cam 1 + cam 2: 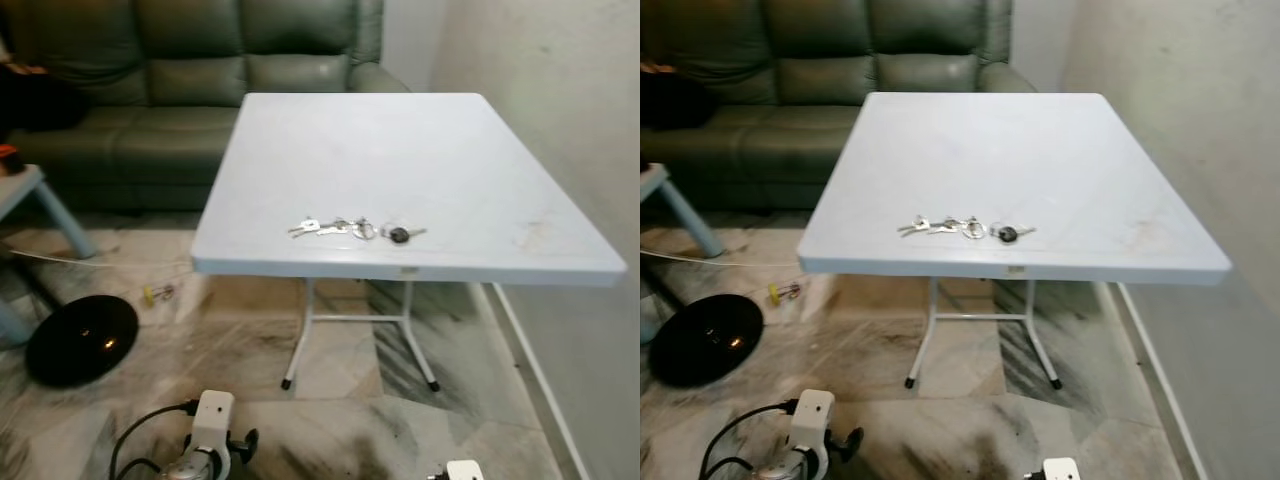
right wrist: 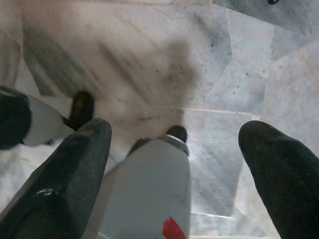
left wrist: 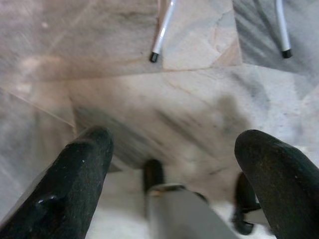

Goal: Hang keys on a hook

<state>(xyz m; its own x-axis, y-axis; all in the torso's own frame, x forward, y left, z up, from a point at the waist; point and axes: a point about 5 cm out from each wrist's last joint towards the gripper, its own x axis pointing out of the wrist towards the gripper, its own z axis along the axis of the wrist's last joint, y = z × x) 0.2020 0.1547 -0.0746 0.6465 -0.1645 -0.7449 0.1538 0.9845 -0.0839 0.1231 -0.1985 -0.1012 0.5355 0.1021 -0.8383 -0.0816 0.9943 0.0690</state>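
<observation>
Fingers of both grippers are seen spread wide apart and empty, each pair pointed down at the grey-veined marble floor (image 1: pixel 340 420): the left gripper (image 3: pixel 174 164) in its wrist view, with the black-capped feet of the white metal table legs (image 3: pixel 162 30) beyond it, and the right gripper (image 2: pixel 174 164) in its own wrist view. Both arms are held low, well below the tabletop.

The bunch of silver keys with a black-headed key on a ring (image 1: pixel 355 230) is found lying flat on the pale grey rectangular surface (image 1: pixel 420 150), close to its near edge and roughly midway along that edge. From both pairs of fingers it lies forward and upward, well apart from either. Its long axis is laid across the robot's view, about parallel with the near edge: the silver blades are fanned toward the robot's left, the black-headed key toward the right, the ring between them.

Neither arm is judged clearly nearer; the bunch sits only slightly to the right of midline. An approach from above, with fingers closing across the long axis near the ring, is thought most suitable. No hook can be made out, so one would have to be sought along the pale wall (image 1: pixel 560 100) on the right.
</observation>
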